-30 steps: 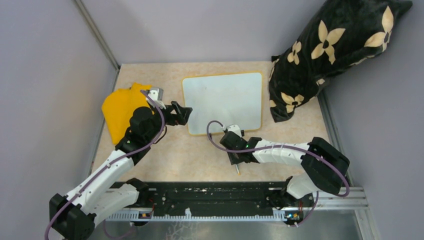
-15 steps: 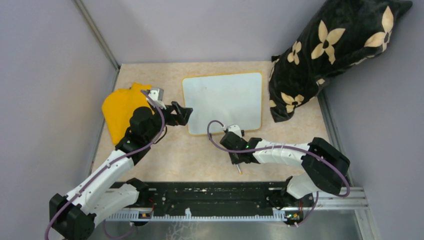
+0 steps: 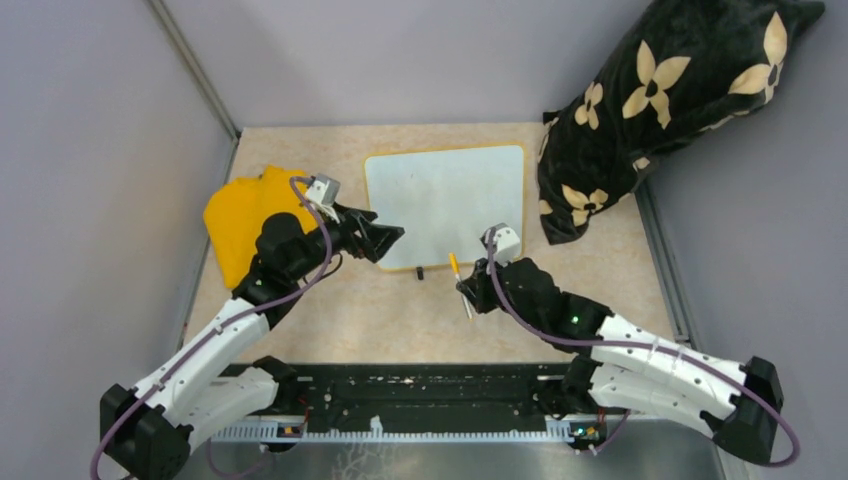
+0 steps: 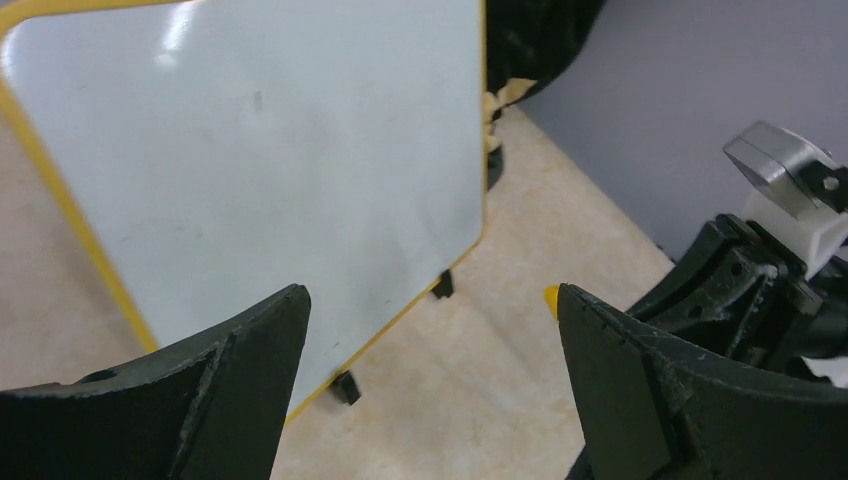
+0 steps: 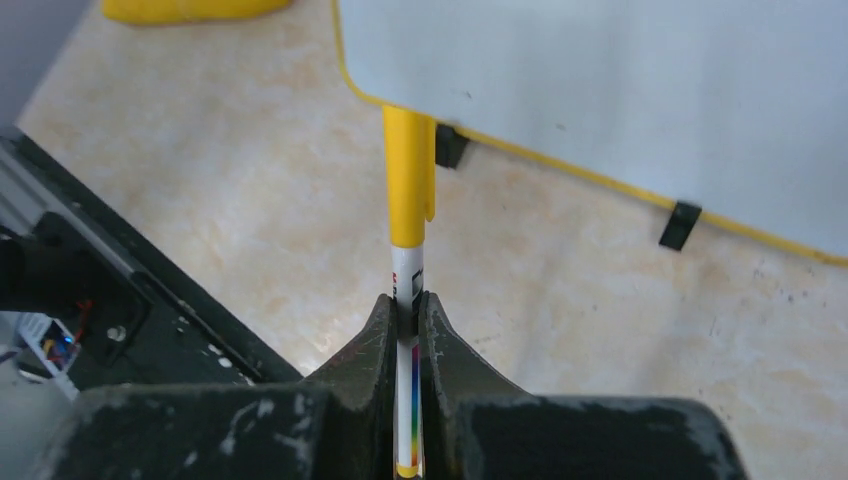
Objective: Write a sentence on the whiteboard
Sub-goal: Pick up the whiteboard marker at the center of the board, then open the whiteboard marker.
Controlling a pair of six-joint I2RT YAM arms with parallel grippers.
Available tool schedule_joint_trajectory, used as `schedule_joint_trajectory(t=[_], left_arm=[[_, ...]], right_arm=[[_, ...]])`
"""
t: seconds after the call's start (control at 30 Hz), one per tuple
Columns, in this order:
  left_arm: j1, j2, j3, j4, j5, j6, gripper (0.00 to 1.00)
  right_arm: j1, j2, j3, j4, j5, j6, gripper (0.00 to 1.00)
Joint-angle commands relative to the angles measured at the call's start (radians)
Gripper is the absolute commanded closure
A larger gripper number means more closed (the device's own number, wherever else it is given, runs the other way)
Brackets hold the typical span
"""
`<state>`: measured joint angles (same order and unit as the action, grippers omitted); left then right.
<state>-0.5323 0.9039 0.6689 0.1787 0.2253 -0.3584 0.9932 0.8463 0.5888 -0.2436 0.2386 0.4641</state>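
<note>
Right wrist: marker (image 5: 410,180) in right fingers (image 5: 383,345), yellow cap toward whiteboard (image 5: 620,90).

whiteboard (image 3: 445,205): you're looking at a smooth, glossy white face that catches glare, with a thin yellow rim
pen (image 5: 409,190): smooth yellow plastic cap, slight sheen
cloth (image 3: 240,215): soft, matt yellow fabric
pillow (image 3: 660,90): plush, velvety black fabric
table (image 3: 400,320): matt beige top, stone-patterned
</note>
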Motion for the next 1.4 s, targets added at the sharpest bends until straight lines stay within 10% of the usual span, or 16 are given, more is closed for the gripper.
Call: schedule_joint_trajectory(t=[0.0,0.8,1.37], left_arm=[[-0.003,0.035,0.026,0.174,0.311,-0.09,0.01],[-0.042,0.269,0.053,0.501,0.601,-0.45,0.1],[-0.059,0.269,0.036,0.552,0.59,-0.472,0.49]], right_arm=[[0.01,-0.089,0.014,0.121,-0.046,-0.085,1.0],[0.01,-0.028,0.095,0.408,-0.191,-0.105,1.0],[0.01,0.008,0.108,0.426,-0.209,-0.099,1.0]])
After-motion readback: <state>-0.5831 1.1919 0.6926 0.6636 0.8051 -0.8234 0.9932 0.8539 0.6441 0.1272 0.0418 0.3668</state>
